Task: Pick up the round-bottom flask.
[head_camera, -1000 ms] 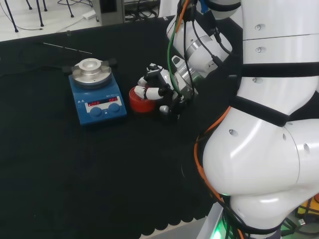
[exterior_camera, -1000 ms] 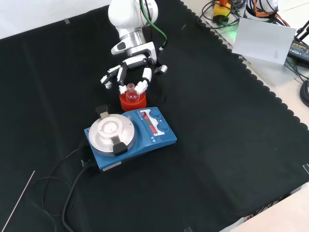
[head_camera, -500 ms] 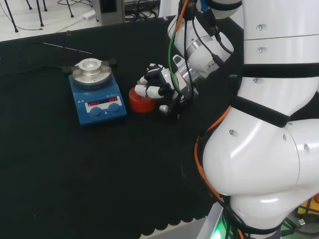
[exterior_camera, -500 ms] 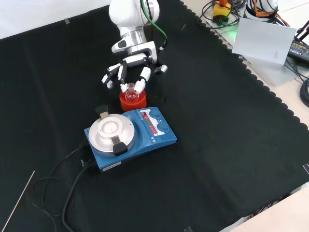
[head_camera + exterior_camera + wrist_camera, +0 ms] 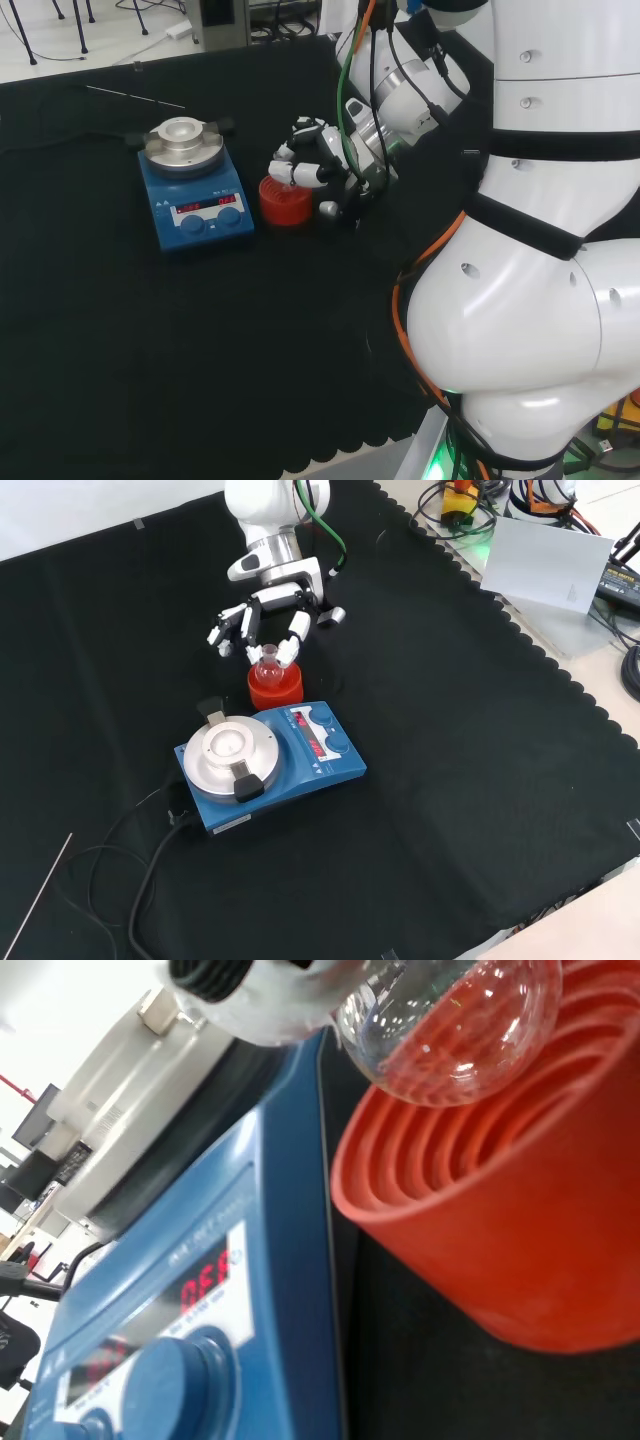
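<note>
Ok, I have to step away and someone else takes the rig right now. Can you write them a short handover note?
Robot hand: shut on the round-bottom flask, fingers pinching its neck.
Flask: clear glass, its bulb lifted just out of the red ribbed stand; the wrist view shows the bulb above the stand's rings.
Stand: on the black cloth, beside the blue stirrer plate.
Done: grasp made, lift begun.
Left: raise the flask fully clear of the stand.

The hand [image 5: 262, 620] pinches the round-bottom flask [image 5: 266, 665] just above the red stand [image 5: 275, 690].
</note>
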### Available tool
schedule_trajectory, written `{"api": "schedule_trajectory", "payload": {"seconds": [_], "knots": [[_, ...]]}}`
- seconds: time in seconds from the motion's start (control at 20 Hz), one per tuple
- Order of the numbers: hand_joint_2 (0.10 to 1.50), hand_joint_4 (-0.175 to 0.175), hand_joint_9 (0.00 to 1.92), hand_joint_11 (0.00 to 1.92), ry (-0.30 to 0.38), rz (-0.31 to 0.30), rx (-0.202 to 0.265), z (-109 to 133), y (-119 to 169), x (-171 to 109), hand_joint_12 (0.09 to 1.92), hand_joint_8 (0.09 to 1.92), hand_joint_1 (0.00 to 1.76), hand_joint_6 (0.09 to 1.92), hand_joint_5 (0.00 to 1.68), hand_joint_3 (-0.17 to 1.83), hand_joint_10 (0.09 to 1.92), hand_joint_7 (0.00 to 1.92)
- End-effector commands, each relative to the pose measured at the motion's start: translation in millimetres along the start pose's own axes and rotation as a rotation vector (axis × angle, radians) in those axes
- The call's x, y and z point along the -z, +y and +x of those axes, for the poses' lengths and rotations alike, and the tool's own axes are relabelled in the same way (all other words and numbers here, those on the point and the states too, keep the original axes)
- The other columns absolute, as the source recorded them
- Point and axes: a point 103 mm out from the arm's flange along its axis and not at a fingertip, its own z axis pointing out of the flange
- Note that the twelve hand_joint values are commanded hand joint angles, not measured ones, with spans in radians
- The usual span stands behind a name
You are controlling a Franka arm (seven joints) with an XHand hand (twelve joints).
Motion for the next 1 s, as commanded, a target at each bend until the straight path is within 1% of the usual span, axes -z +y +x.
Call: {"api": "schedule_trajectory", "payload": {"seconds": [0.05,0.6,1.0], "knots": [[1.00,0.175,0.46,0.00,-0.019,0.014,0.006,17.0,-0.7,11.7,1.35,0.50,1.07,0.72,1.16,0.07,0.58,0.23],[1.00,0.175,0.47,0.00,-0.058,0.004,0.030,48.6,-1.5,33.2,1.35,0.51,1.08,0.71,1.17,0.06,0.57,0.24],[0.99,0.175,0.47,0.00,-0.070,-0.005,0.033,59.8,4.6,45.8,1.35,0.51,1.08,0.70,1.17,0.07,0.57,0.25]]}}
